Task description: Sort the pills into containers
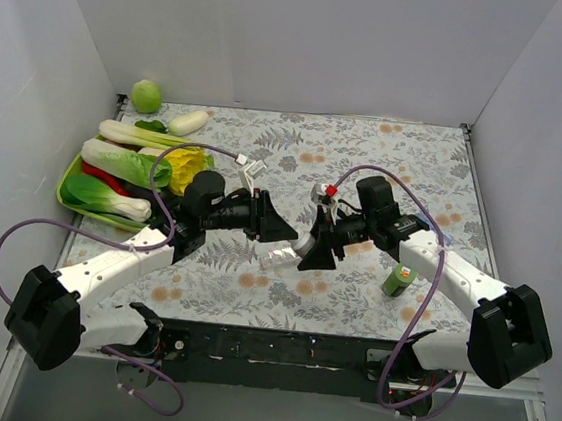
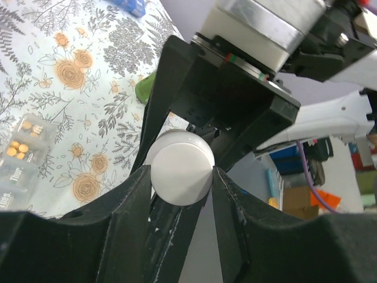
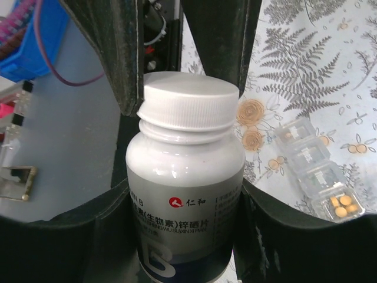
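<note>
A white pill bottle (image 3: pixel 185 194) with a white cap (image 3: pixel 188 103) hangs above the table's middle, and my right gripper (image 3: pixel 185 188) is shut on its body. My left gripper (image 2: pixel 179 177) faces it and is shut on the cap (image 2: pixel 179 168). In the top view the two grippers, left (image 1: pixel 289 233) and right (image 1: pixel 315 246), meet tip to tip. The containers, a clear strip (image 1: pixel 278 260) of small compartments, lie on the cloth just below them. Small orange pills (image 3: pixel 343 205) fill one end compartment of the containers (image 3: pixel 318 171). The pills (image 2: pixel 17 147) also show in the left wrist view.
A small green bottle (image 1: pixel 397 280) stands right of the grippers. A green tray (image 1: pixel 67 195) of vegetables sits at the left, and a green ball (image 1: pixel 146 96) lies at the back left. A blue item (image 2: pixel 131 6) shows near the right edge of the cloth.
</note>
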Available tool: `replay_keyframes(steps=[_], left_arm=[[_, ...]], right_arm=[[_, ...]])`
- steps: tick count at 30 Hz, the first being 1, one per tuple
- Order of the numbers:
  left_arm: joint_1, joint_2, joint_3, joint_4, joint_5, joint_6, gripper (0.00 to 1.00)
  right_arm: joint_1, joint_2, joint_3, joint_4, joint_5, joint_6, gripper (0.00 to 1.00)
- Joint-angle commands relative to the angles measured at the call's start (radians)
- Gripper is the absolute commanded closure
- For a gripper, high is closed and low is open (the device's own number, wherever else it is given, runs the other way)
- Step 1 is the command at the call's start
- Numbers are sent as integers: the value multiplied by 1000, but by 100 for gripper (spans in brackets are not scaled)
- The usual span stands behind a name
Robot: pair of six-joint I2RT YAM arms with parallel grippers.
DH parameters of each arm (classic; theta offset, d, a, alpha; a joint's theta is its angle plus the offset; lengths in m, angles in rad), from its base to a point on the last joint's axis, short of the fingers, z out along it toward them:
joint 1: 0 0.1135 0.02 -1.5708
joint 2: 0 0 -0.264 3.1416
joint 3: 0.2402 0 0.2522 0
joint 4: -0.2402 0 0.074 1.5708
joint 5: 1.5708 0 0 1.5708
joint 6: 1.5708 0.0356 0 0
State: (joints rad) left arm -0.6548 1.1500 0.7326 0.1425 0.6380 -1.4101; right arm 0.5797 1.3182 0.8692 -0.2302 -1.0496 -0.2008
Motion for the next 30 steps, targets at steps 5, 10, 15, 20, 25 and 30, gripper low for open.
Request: replay_keyframes(steps=[5,10,15,20,25,30], left_arm=[[35,50,108,-93,230,206,86],[76,48,133,-118,243,197,70],[80,43,162,-136,227,188,54],[80,39,188,-199,206,200,47],[80,30,206,-242,186,220,35],[80,4,225,-270,170,237,12]], right_arm=[[-12,-4,-70,475,-231,317,99],[-18,-16,-88,505,-221,321,99],[-21,-14,-88,485,-207,291,99],[-21,-11,-84,474,-199,278,99],[-23,-8,-79,456,-194,259,99],[-23,-7,-72,424,-182,222,99]])
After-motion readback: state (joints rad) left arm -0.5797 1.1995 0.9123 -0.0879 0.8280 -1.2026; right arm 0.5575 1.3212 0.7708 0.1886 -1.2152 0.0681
